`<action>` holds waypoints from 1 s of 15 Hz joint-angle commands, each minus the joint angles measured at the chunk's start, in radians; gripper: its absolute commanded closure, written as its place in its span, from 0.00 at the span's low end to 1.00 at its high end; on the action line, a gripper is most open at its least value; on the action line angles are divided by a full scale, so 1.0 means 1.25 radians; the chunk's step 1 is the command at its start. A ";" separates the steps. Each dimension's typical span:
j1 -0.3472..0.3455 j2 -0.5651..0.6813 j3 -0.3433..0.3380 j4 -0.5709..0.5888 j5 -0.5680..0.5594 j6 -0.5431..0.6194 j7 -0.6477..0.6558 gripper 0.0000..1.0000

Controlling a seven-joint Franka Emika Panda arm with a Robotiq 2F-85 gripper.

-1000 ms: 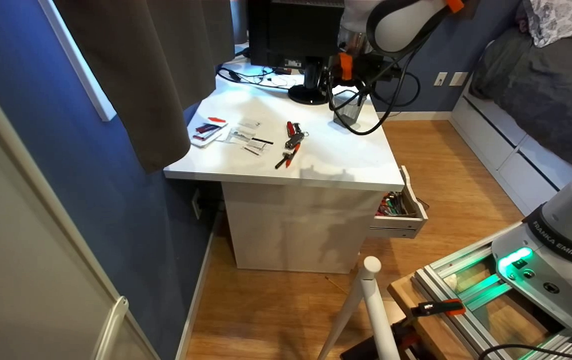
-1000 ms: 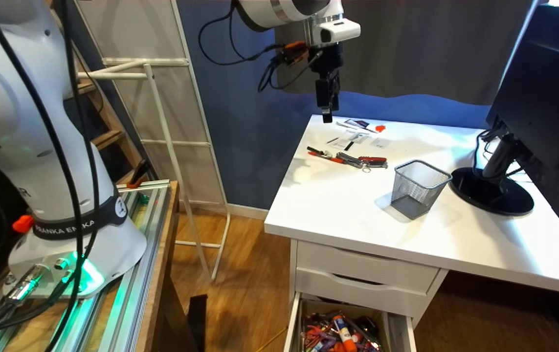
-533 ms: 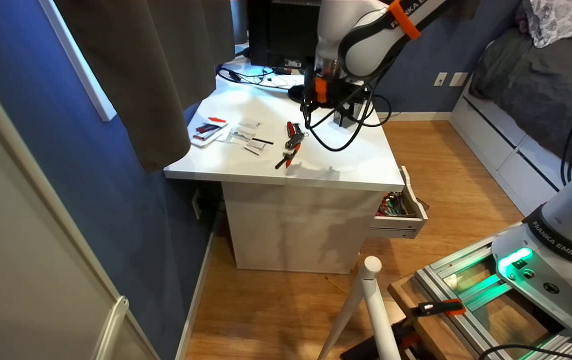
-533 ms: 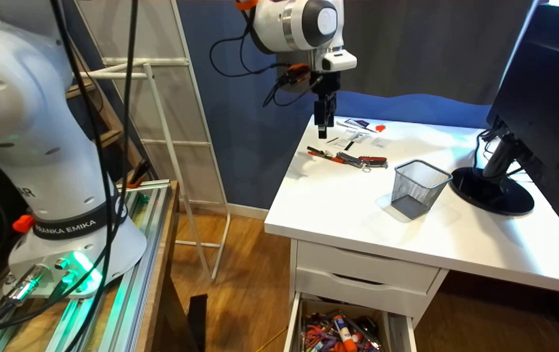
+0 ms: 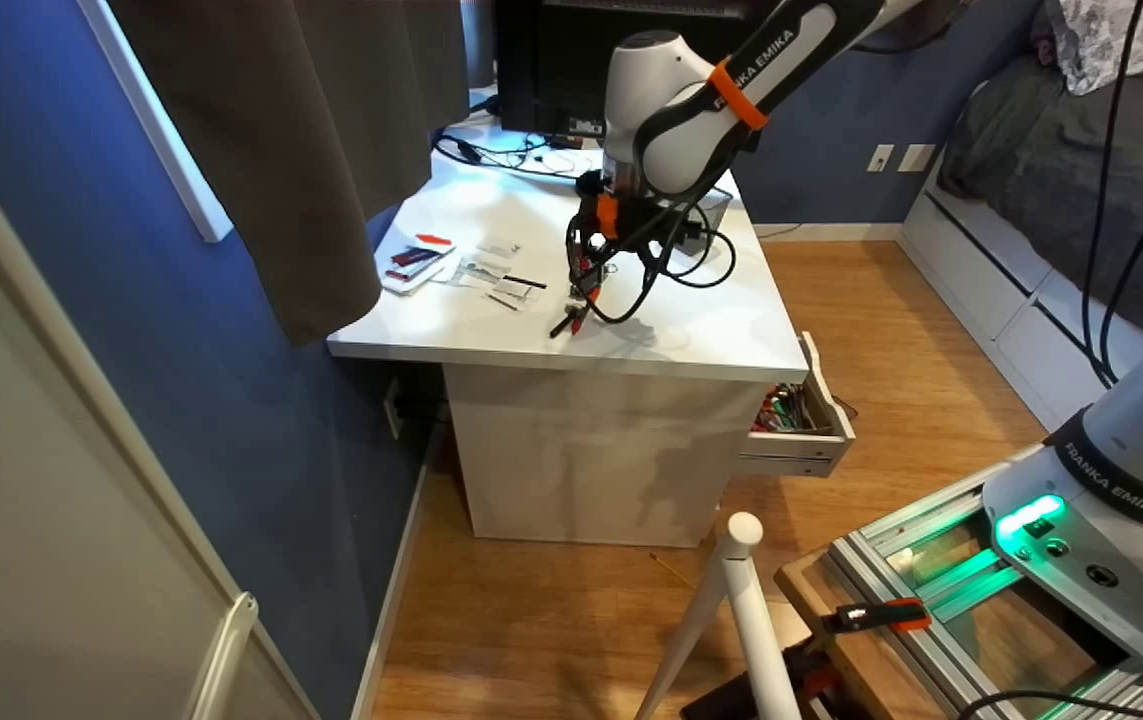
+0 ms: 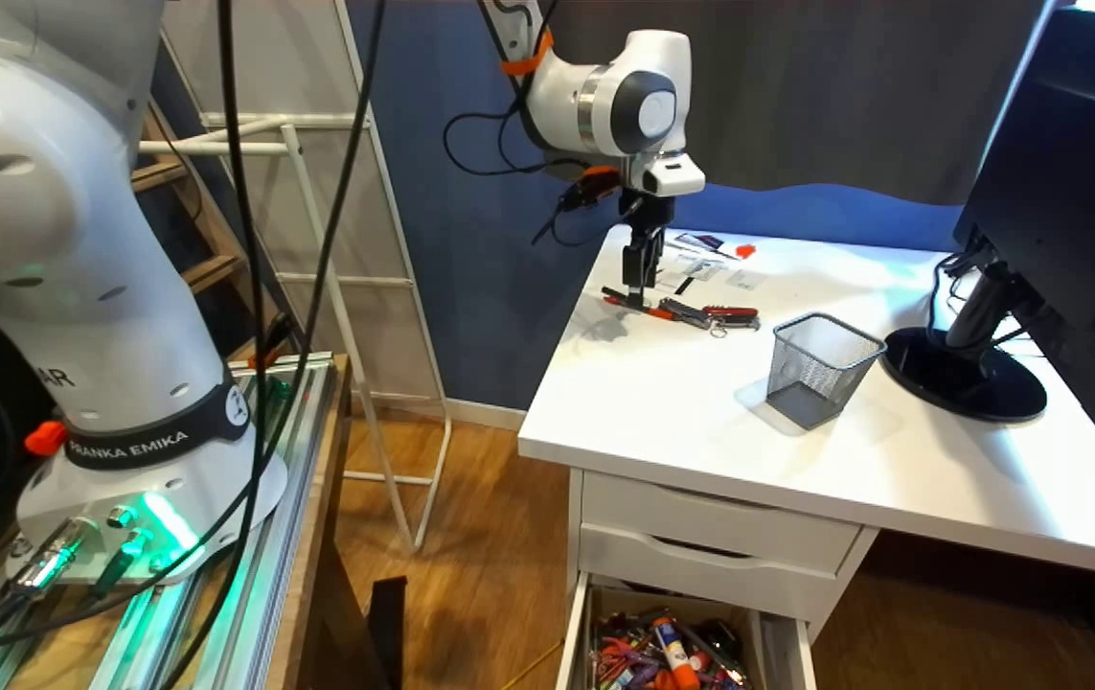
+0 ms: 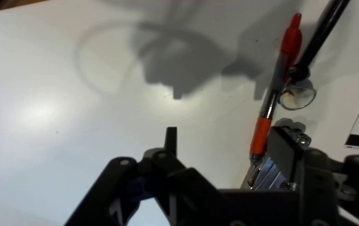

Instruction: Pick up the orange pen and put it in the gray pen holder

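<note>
Runs red above and orange below on the pen [image 7: 273,91] at right in the wrist view, and meshed gray on the pen holder [image 6: 817,376] at right in an exterior view.

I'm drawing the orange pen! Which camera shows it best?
The wrist view: the orange pen looks biggest there, nearly whole, red top to orange grip. Both exterior views show it tiny, with less detail.

arm [image 5: 683,145] over desk [image 5: 731,325] | orange pen [image 5: 578,324] lying, partly hidden | gray pen holder [image 5: 717,209] partly behind arm | drawer [image 5: 796,447] open
</note>
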 commanded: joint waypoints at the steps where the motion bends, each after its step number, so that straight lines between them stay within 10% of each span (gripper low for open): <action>1: 0.028 0.057 -0.025 0.056 0.049 0.014 -0.016 0.47; 15: 0.067 0.158 -0.058 0.169 0.079 0.015 -0.026 0.62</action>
